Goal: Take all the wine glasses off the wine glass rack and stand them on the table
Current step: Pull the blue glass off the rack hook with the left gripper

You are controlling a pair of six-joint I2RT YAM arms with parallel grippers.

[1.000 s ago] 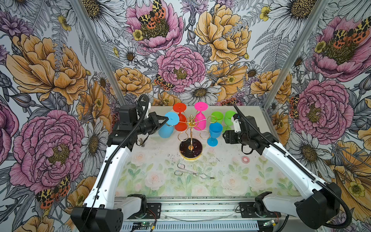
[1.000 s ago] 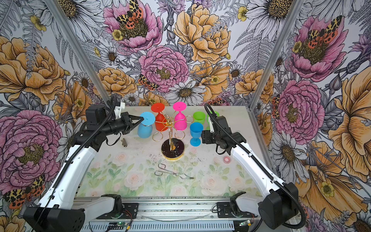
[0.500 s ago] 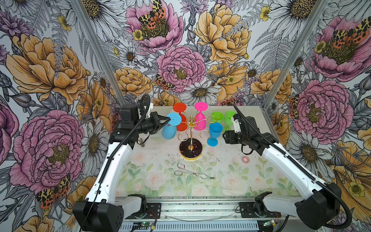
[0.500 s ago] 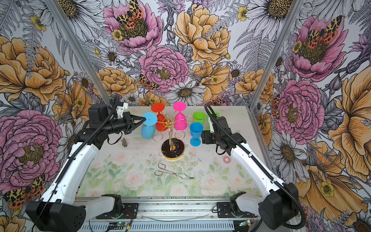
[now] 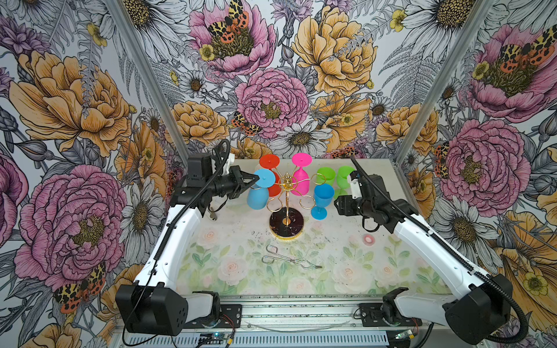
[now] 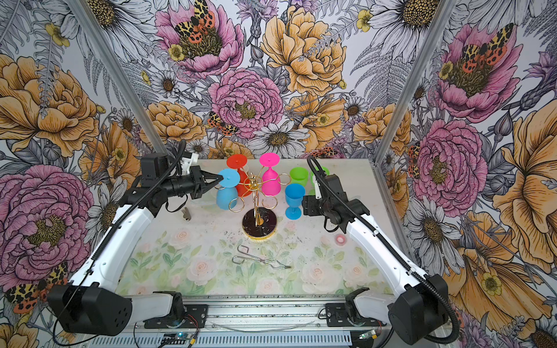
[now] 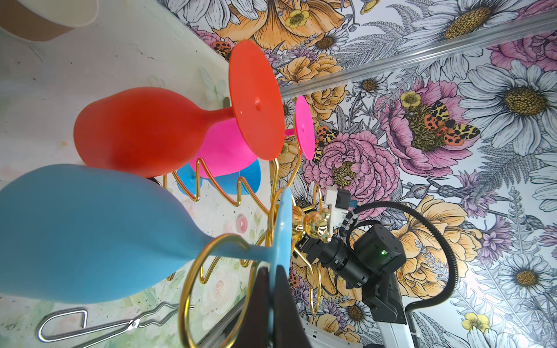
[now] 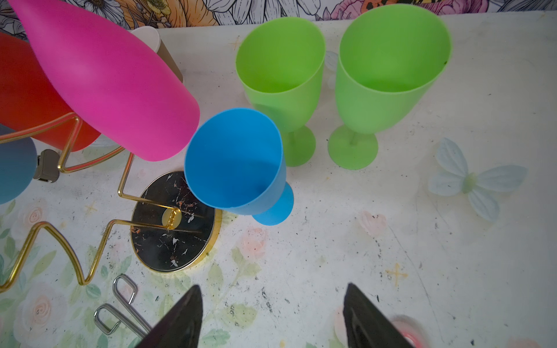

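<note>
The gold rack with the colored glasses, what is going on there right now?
The left gripper is shut on the foot of the light blue glass, whose stem is inside a loop of the rack, so it is not yet off. A red glass and a pink glass hang there too. The right gripper is open and empty near a blue glass standing on the table.

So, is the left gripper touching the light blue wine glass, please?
Touching: left wrist view shows the left gripper clamping the light blue wine glass's foot.
</note>
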